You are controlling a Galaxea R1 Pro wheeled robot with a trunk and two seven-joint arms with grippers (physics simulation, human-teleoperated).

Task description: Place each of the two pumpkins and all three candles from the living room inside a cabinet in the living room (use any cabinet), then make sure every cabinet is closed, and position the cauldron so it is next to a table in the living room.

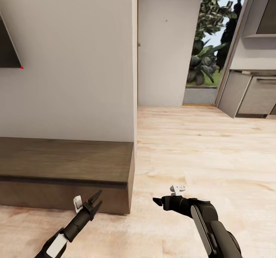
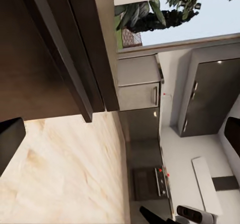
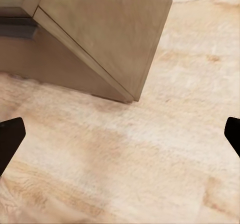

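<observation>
The cabinet (image 1: pixel 65 162), a long low dark-brown wood unit, stands against the white wall at the lower left, and its visible front looks shut. My left gripper (image 1: pixel 98 199) hovers open just in front of the cabinet's right end, with nothing in it. My right gripper (image 1: pixel 158 201) is open and empty over the bare floor, to the right of the cabinet's corner. The cabinet's front edge (image 2: pixel 55 54) appears in the left wrist view and its end corner (image 3: pixel 105 29) in the right wrist view. The pumpkins, candles, cauldron and table are out of view.
Pale wood floor (image 1: pixel 191 154) stretches to the right and ahead. A white wall corner (image 1: pixel 135 77) rises behind the cabinet's end. Beyond are a tall window with plants (image 1: pixel 207 50) and grey kitchen cupboards (image 1: pixel 253 93) at the far right. A dark screen edge (image 1: pixel 7 50) hangs at the left.
</observation>
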